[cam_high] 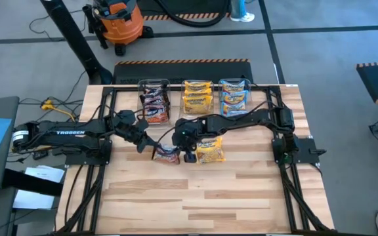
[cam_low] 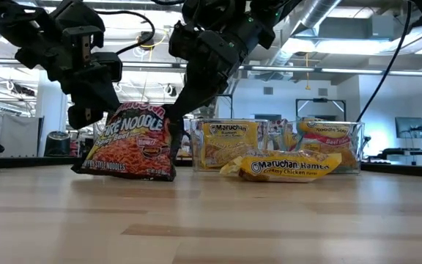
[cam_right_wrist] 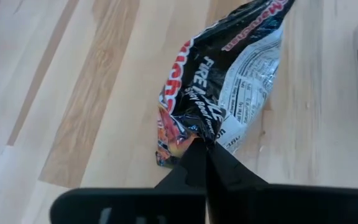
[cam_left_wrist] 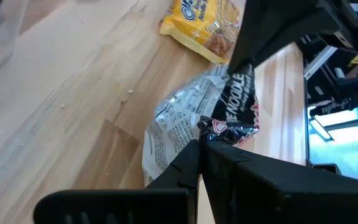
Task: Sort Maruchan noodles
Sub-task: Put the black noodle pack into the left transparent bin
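Observation:
A dark maroon-black Maruchan packet (cam_low: 129,144) stands on edge on the table between my two grippers; it also shows in the high view (cam_high: 167,155). My left gripper (cam_high: 151,147) is shut on its left end. My right gripper (cam_high: 185,153) is shut on its right end. A yellow-orange packet (cam_high: 210,149) lies flat on the table just right of my right gripper, touched by neither gripper; it also shows in the low view (cam_low: 290,166). My left gripper pinches the dark packet's crinkled end seam (cam_left_wrist: 221,128) between its two fingers, coming slanting down from the table's left side. The packet stands tilted, its lower edge (cam_low: 123,173) at the table top. My right gripper pinches the packet's opposite end seam (cam_right_wrist: 194,129) between its two fingers, coming slanting down from the right. In the low view its fingers (cam_low: 184,110) meet the packet's upper right edge.
Three clear tubs stand in a row at the far edge: one with dark packets (cam_high: 155,101), one with yellow packets (cam_high: 197,96), one with light blue packets (cam_high: 234,95). The wide near half of the wooden table (cam_high: 202,196) is bare.

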`<move>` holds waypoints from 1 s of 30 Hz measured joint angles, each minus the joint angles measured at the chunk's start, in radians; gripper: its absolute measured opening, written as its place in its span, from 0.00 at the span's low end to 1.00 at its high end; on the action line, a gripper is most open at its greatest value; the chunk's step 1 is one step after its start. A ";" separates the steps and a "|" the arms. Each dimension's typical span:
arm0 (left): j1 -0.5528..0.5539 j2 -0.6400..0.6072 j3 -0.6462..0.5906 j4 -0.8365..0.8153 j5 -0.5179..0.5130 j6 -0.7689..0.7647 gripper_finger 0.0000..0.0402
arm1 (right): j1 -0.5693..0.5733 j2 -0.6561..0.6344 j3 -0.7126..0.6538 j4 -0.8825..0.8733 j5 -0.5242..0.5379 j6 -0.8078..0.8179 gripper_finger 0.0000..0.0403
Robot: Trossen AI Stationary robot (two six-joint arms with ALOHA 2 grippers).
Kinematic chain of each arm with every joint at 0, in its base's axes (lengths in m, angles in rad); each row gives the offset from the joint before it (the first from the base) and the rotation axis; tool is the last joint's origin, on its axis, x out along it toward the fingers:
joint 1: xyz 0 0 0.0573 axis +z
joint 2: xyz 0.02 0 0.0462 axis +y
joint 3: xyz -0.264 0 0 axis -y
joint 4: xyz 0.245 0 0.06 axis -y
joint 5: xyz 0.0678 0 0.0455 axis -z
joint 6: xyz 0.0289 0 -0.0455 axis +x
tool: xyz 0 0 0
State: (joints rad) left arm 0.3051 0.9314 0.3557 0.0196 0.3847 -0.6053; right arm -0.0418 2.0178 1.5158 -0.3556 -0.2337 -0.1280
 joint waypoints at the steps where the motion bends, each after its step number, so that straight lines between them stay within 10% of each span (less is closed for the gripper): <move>1: 0.000 0.000 0.000 0.000 -0.001 0.000 0.00 | 0.003 0.000 0.000 0.000 0.000 0.000 0.01; 17: 0.000 0.000 0.000 0.048 0.026 0.010 0.27 | 0.000 0.000 0.002 -0.004 0.027 0.016 0.01; 30: 0.109 -0.002 0.047 0.107 0.055 0.054 0.25 | -0.034 -0.001 0.123 -0.083 0.071 0.014 0.01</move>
State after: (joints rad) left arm 0.4142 0.9291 0.4030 0.1264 0.4399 -0.5512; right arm -0.0759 2.0171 1.6386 -0.4387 -0.1630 -0.1142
